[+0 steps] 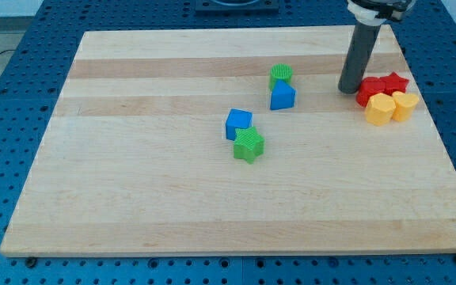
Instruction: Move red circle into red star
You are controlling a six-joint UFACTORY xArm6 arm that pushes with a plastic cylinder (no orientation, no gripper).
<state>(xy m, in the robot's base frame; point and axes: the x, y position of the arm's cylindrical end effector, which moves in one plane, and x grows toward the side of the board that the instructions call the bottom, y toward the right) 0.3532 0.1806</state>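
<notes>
The red circle lies at the view's right, touching the red star on its right. My tip rests on the board right against the red circle's left side. The rod rises from there to the view's top edge.
A yellow block and a yellow heart-like block sit just below the red pair. A green circle and blue block stand mid-board. A blue cube and green star lie below them. The wooden board sits on a blue pegboard.
</notes>
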